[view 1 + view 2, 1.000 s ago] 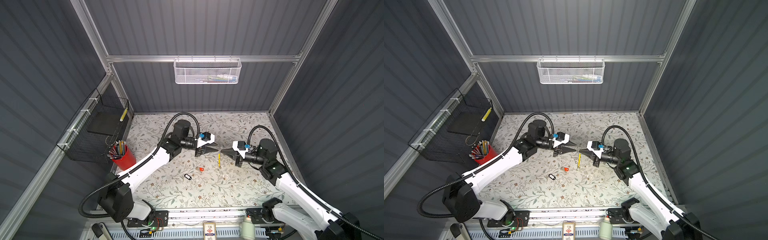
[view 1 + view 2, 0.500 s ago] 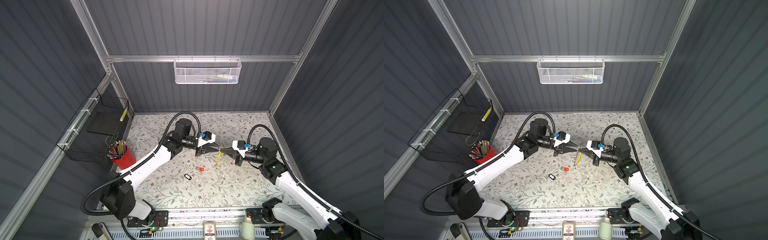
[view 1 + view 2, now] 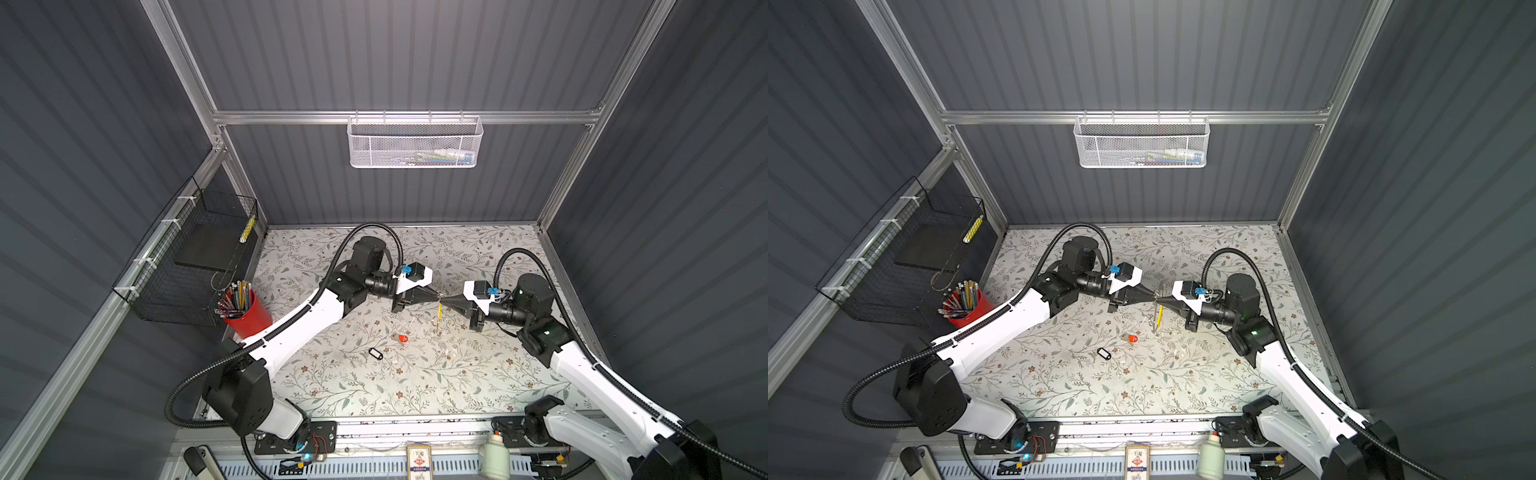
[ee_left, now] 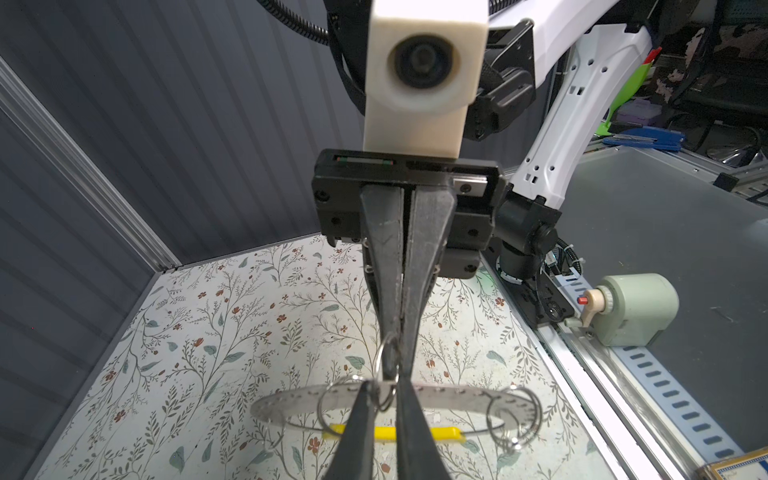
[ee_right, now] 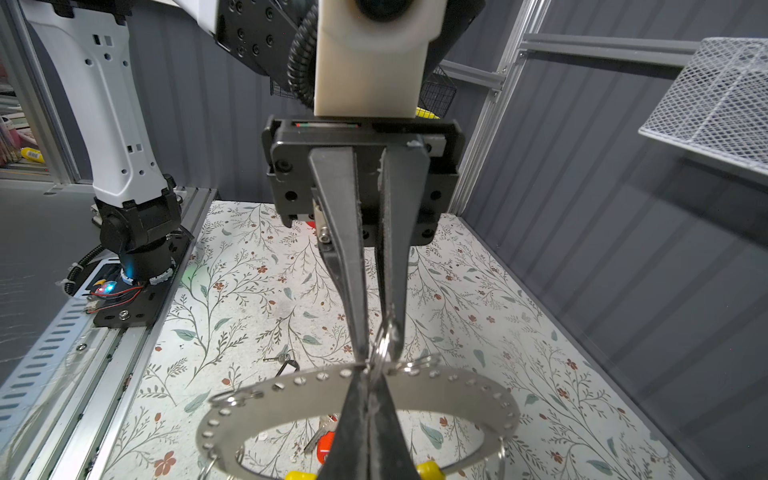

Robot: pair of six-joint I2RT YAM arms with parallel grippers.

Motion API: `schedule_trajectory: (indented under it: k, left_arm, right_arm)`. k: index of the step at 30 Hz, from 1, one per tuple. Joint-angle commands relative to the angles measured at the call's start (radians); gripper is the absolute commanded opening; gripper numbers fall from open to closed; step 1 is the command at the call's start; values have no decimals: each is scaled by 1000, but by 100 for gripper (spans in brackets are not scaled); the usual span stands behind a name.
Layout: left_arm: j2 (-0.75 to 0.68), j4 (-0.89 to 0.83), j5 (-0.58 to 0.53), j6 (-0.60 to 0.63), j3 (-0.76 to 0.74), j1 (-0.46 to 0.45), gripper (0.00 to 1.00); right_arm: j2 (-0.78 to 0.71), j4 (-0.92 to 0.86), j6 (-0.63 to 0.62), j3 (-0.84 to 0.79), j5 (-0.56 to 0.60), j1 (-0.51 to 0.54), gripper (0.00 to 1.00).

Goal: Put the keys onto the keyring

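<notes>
The keyring (image 5: 457,390), a flat grey perforated hoop with a yellow segment (image 4: 432,433), hangs in mid-air above the mat. My right gripper (image 5: 368,374) is shut on its top edge. My left gripper (image 4: 384,388) meets it tip to tip, its fingers still slightly open, closing round a small split ring (image 4: 386,361) on the hoop. In both top views the two grippers (image 3: 439,296) (image 3: 1162,298) touch at the middle. The keys lie on the mat below, apart from both grippers: the orange-red tagged key (image 3: 402,338) (image 5: 326,446) and the black-framed tagged key (image 3: 375,353) (image 5: 286,368).
A red cup of pencils (image 3: 249,316) stands at the mat's left edge under a black wire basket (image 3: 195,257). A white mesh basket (image 3: 413,145) hangs on the back wall. A pale green sharpener (image 4: 631,307) sits on the front rail. More small split rings (image 4: 515,419) hang from the hoop.
My left gripper has barely moved, but its jaws have narrowed onto the small split ring. The right arm has kept the hoop almost still.
</notes>
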Motion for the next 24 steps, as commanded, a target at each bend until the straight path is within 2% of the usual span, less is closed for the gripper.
schedule_trajectory:
  k: [1, 9, 12, 14, 17, 24]
  left_arm:
    - [15, -12, 32, 8, 34, -9, 11]
    - [19, -9, 39, 9, 37, -12, 8]
    - [18, -6, 40, 16, 33, -14, 4]
    - [13, -7, 26, 35, 24, -15, 0]
    - [-15, 11, -37, 81, -6, -17, 0]
    - [-81, 35, -181, 167, -67, -16, 0]
  right_arm:
    - [7, -11, -14, 29, -15, 0, 0]
    - [12, -18, -17, 34, -15, 0, 0]
    - [15, -18, -16, 34, -11, 1, 0]
    - [12, -20, -14, 32, -3, 1, 4]
    - [2, -20, -21, 12, 34, -1, 16]
    - [-29, -18, -24, -60, 155, -5, 32]
